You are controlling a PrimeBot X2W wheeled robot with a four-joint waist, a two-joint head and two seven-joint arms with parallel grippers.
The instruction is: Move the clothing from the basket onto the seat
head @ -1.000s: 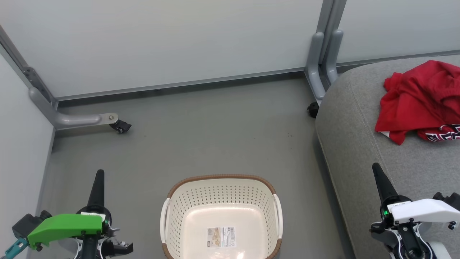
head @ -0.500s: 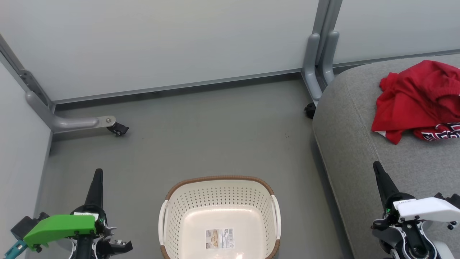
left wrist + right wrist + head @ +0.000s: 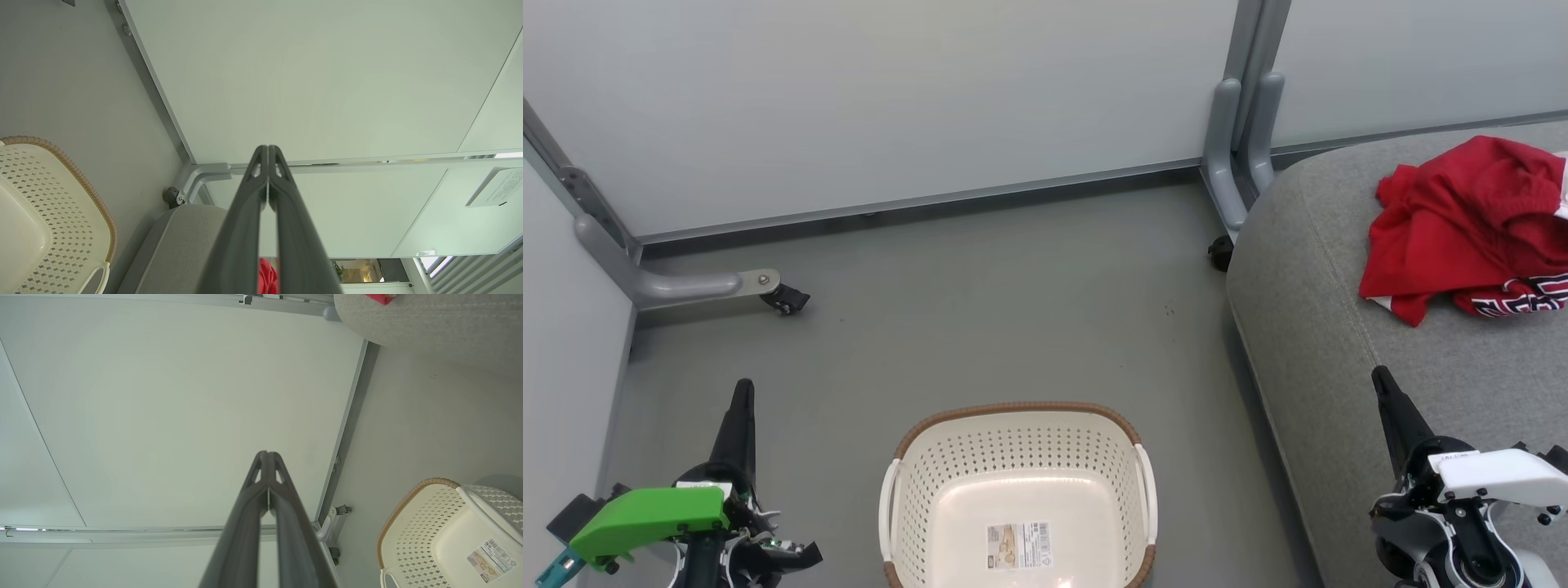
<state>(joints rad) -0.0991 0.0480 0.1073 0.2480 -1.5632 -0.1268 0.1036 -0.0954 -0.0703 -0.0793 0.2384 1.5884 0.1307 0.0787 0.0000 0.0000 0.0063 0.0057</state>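
Lying crumpled on the seat [image 3: 1339, 351], the clothing [image 3: 1462, 229] is outside the basket [image 3: 1013, 449].

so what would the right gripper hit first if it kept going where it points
Probably the pale wall panel: the right gripper aims straight at it and nothing shows in between, though depth is unclear.

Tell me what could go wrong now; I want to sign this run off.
1. The red clothing on the grey seat runs off the head view's right edge, so part of it may overhang unseen.
2. The empty laundry basket sits on the floor directly ahead; rolling forward could knock it.
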